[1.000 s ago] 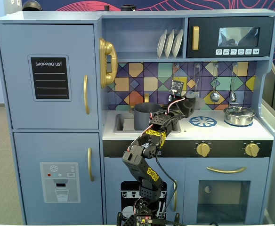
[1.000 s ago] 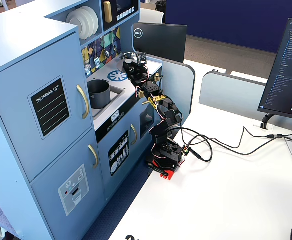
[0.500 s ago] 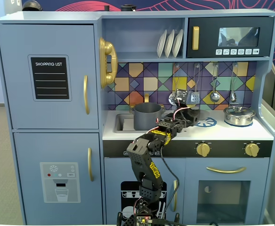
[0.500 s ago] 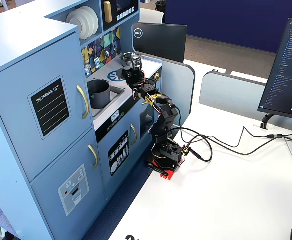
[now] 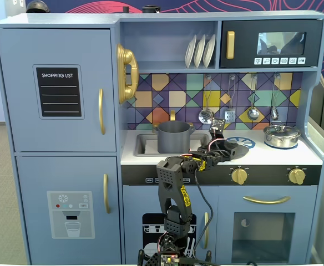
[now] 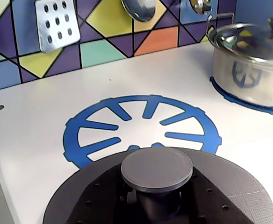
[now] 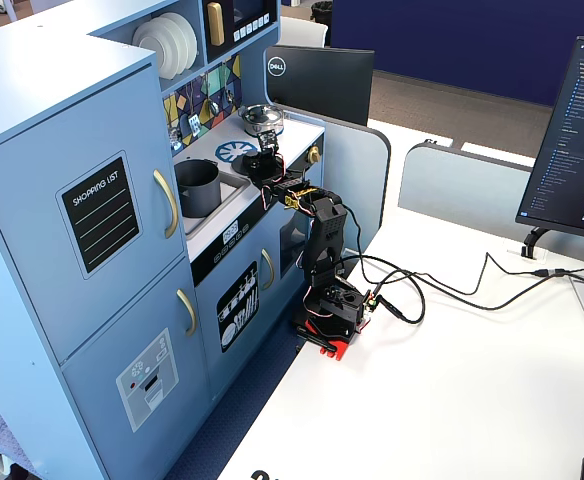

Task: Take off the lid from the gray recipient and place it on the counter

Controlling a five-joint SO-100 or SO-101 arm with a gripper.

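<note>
The gray recipient (image 5: 173,137) stands open-topped in the inset sink; it also shows in the other fixed view (image 7: 197,187). The dark-gray lid (image 6: 248,186) with its round knob (image 6: 156,168) fills the bottom of the wrist view, low over the white counter (image 6: 33,130), and overlaps the near edge of the blue burner ring (image 6: 80,128). My gripper (image 6: 155,203) is shut on the knob's stem; its fingers are mostly hidden under the knob. In a fixed view my gripper (image 5: 224,145) and the lid (image 5: 234,148) sit to the right of the pot.
A shiny silver pot with lid (image 6: 248,65) stands on the right burner ring, also in a fixed view (image 5: 282,135). Utensils (image 5: 206,115) hang on the tiled back wall. The sink (image 5: 142,145) lies left of the lid.
</note>
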